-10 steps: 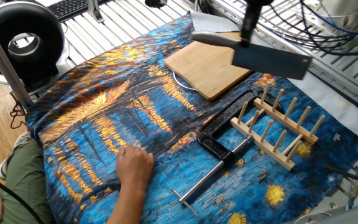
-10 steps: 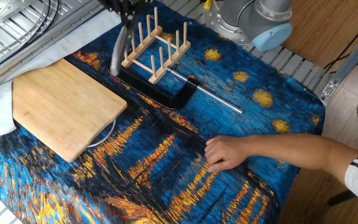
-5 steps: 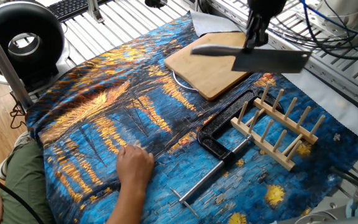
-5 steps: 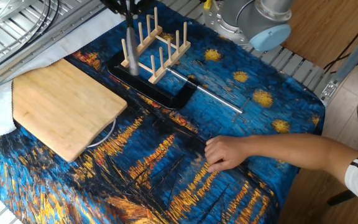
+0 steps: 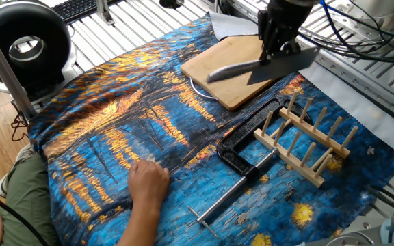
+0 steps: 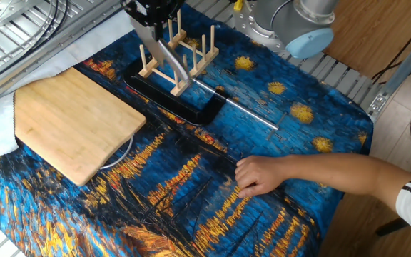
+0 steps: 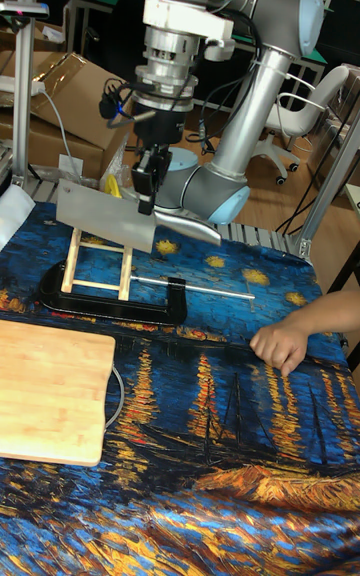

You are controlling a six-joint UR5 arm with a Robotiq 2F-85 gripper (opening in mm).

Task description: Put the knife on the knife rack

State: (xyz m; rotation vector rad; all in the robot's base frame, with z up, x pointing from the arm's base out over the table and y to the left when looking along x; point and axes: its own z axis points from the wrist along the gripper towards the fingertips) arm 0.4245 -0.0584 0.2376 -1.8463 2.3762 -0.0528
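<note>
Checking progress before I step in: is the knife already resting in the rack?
No. The gripper holds the knife in the air above the rack, its blade clear of the pegs.

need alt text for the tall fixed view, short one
A UR5 arm's gripper holds a metal cleaver flat side to the camera, above a wooden peg rack on a blue and gold painted cloth. A black clamp lies in front of the rack, a wooden cutting board sits at left, and a person's hand rests at right.
</note>
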